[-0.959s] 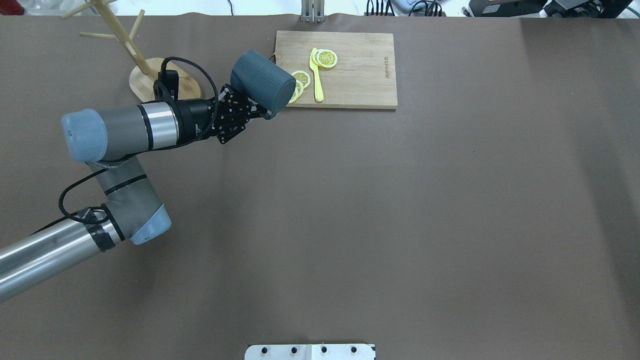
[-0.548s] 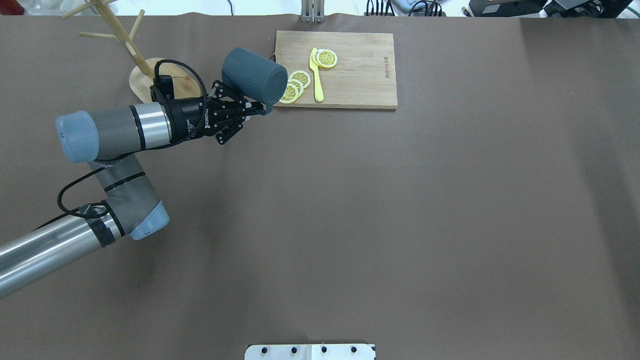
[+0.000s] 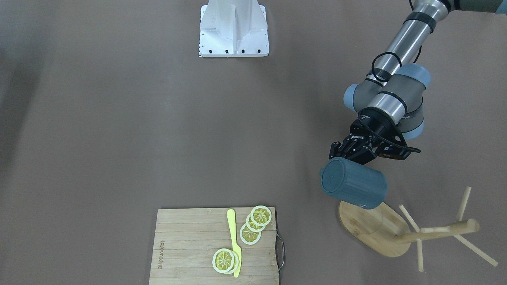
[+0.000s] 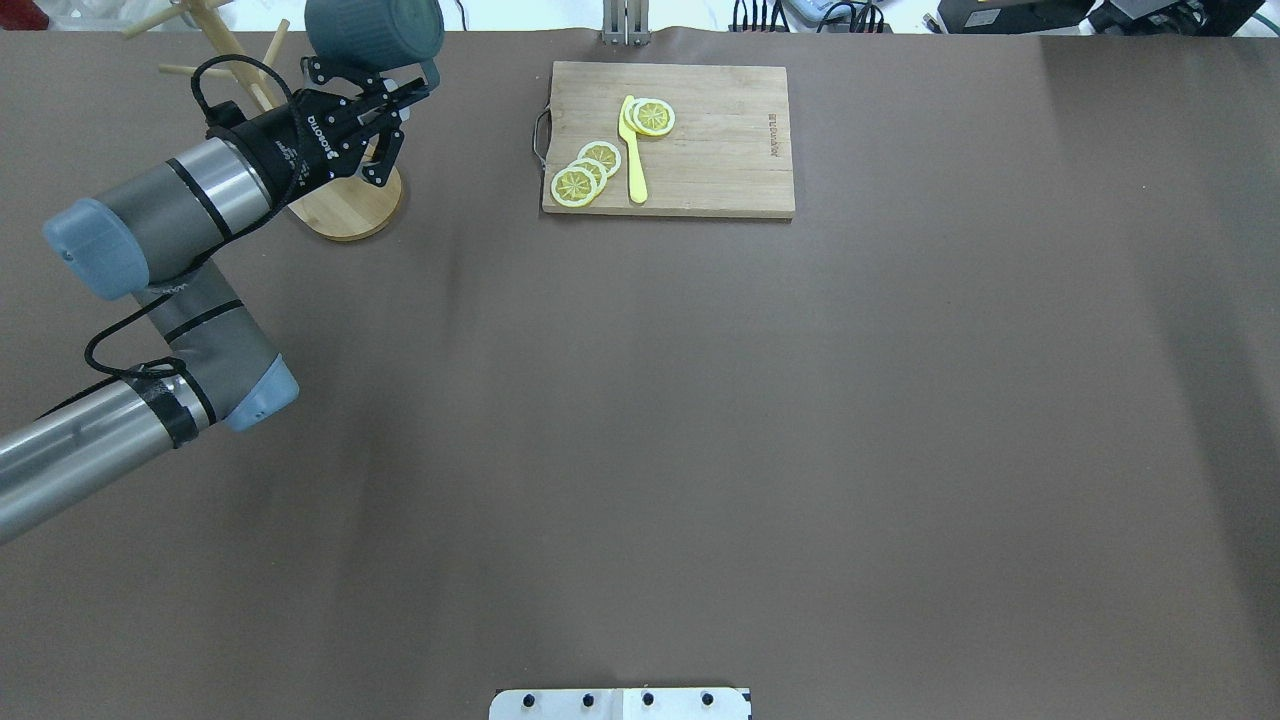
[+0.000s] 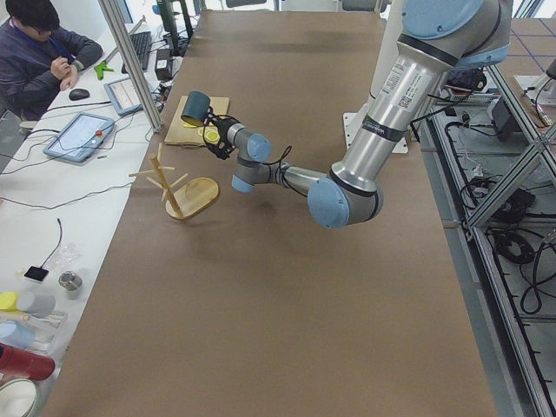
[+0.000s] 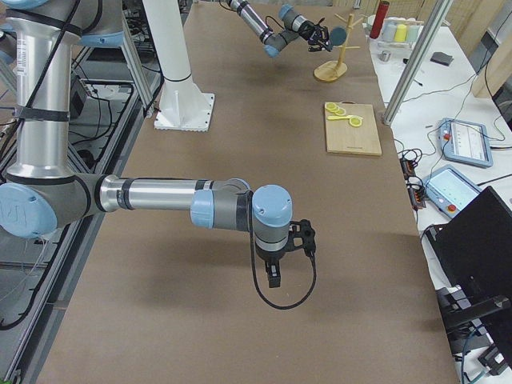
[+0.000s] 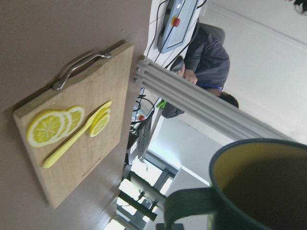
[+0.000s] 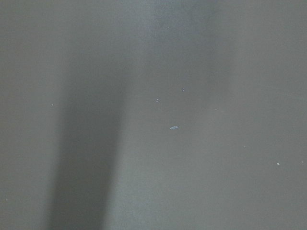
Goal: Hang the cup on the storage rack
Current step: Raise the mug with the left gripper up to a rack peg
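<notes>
Right gripper [image 6: 274, 276]: over the brown table [image 6: 240, 336]; it is open.
Left gripper [image 3: 348, 156]: clamped on the handle of the dark blue-grey mug [image 3: 353, 188].
Mug: in the air, on its side, above the base of the light wooden mug tree [image 3: 380, 237].
Risk: the tilted mug's handle may miss a thin peg, or bump and tip the tree.
Hidden: the handle, behind the mug from the front; the tree top, cut off from above.

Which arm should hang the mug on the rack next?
Left. The left arm carries the mug in its jaws, close to the rack; the right arm sits far off.
</notes>
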`<state>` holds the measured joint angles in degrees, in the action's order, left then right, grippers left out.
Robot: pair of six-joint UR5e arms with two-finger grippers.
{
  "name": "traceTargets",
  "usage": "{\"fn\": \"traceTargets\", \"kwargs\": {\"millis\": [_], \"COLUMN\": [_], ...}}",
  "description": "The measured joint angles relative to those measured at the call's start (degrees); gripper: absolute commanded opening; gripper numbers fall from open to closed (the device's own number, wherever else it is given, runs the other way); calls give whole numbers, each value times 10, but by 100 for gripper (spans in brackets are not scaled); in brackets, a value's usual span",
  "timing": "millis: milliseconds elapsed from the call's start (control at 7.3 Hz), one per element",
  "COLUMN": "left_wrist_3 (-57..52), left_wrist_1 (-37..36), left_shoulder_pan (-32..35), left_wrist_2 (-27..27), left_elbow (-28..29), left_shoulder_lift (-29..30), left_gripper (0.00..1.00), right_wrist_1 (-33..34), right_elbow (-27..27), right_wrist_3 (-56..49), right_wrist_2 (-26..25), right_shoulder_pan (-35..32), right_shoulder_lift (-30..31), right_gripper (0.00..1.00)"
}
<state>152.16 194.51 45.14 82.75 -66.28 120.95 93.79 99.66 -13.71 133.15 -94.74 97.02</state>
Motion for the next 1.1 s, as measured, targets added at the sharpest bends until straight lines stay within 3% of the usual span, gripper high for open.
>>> {"fn": "traceTargets", "kwargs": {"millis": [411, 1095], "left_wrist_3": [37, 93], "left_wrist_1": [-79, -104], "left_shoulder_pan": [0, 28], "left_wrist_2": [-86, -100], "left_elbow": [9, 51], "left_shoulder_lift": [22, 30], "left_gripper": [0, 0], "right_wrist_1": [0, 0], "right_elbow": [0, 0], "right_wrist_3": [0, 0], "right_wrist_2": [0, -1], "right_shoulder_pan": [0, 0], "right_shoulder_lift": [-2, -3], "right_gripper": [100, 100]}}
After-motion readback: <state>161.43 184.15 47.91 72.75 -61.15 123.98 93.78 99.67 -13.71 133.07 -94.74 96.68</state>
